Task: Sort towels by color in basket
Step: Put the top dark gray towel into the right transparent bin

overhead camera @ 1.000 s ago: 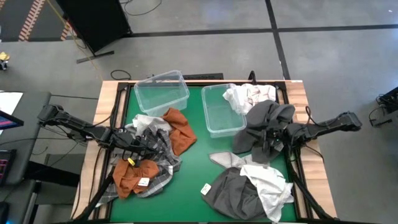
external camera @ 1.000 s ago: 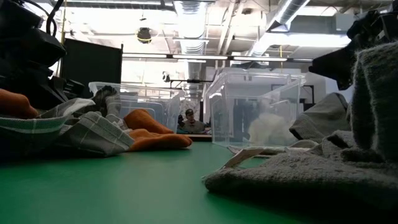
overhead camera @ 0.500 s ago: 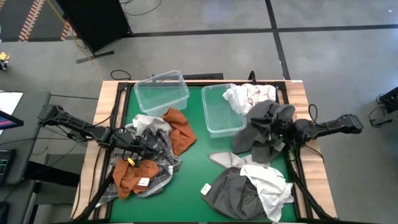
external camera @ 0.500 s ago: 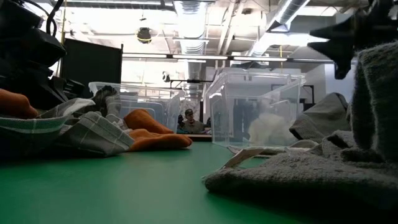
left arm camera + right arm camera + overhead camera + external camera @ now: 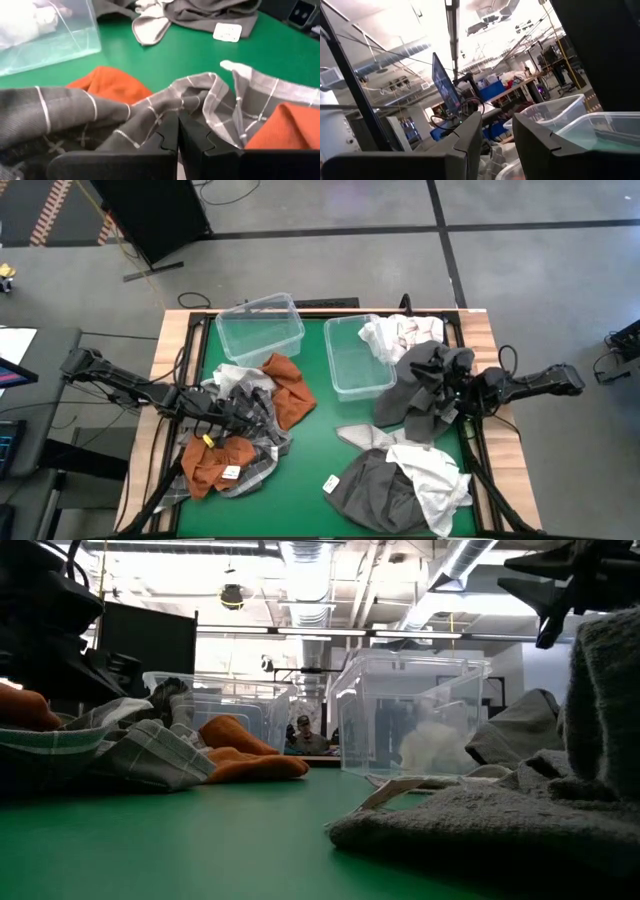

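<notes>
My left gripper (image 5: 238, 412) (image 5: 178, 120) is low over the left heap, shut and empty just over the grey checked towel (image 5: 255, 408). Rust orange towels lie beside it (image 5: 287, 388) and nearer (image 5: 212, 462). My right gripper (image 5: 458, 393) (image 5: 497, 130) (image 5: 560, 580) is open and tipped upward, at the right side of the dark grey towel (image 5: 425, 385) (image 5: 600, 710) and touching nothing. That towel is heaped against the right clear basket's (image 5: 352, 360) near right corner. A white towel with red checks (image 5: 402, 333) hangs over that basket's right rim. My left gripper has a bunched fold of the grey checked towel (image 5: 170, 111) beyond and below its fingertips, and nothing between the two fingers, which come in low from the table's left. The towel lies on the table and on the cloths around it.
A second clear basket (image 5: 260, 328) stands on the far left. Near the front edge lies a heap of dark grey (image 5: 380, 490), white (image 5: 432, 480) and light grey (image 5: 365, 438) cloth. Bare green table (image 5: 320, 440) runs down the middle. A person (image 5: 303, 735) shows far behind the baskets.
My right gripper has drawn back from the dark grey towel toward the table's right edge, risen and tipped upward. The towel stays heaped against the basket. My left gripper has kept still.
</notes>
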Tool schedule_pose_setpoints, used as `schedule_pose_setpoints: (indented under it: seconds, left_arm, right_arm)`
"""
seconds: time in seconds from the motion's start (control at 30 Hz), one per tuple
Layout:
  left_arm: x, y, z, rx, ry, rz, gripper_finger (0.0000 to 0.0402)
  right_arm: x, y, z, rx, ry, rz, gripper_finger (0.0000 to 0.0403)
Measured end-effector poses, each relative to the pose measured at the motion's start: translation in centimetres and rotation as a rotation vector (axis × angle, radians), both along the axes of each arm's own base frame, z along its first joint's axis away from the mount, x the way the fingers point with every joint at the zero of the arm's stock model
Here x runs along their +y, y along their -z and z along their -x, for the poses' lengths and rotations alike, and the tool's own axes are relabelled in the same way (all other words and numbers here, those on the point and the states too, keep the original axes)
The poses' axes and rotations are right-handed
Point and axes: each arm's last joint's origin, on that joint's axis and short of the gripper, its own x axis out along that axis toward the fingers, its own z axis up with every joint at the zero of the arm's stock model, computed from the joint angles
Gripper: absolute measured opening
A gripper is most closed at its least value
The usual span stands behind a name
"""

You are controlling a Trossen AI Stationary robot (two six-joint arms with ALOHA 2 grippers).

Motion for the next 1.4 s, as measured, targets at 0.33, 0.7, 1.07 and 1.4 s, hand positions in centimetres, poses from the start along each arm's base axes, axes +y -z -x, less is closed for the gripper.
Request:
schedule_pose_setpoints:
  seconds: [0.33, 0.7, 1.07, 1.4]
  left_arm:
    - [0.0, 0.0, 0.0, 0.002, 0.006, 0.001, 0.0000]
    - [0.0, 0.0, 0.0, 0.001, 0.006, 0.001, 0.0000]
    - [0.0, 0.0, 0.0, -0.002, 0.006, 0.002, 0.0000]
    - [0.0, -0.1, 0.0, -0.006, 0.006, 0.003, 0.0000]
  right_arm:
    - [0.1, 0.8, -0.3, 0.091, -0.002, 0.019, 0.0138]
    - [0.1, 1.6, -0.5, 0.186, -0.002, 0.035, 0.0138]
    - [0.1, 1.7, -0.5, 0.193, -0.003, 0.035, 0.0138]
    - [-0.3, -1.0, 0.1, -0.074, 0.036, 0.043, 0.0138]
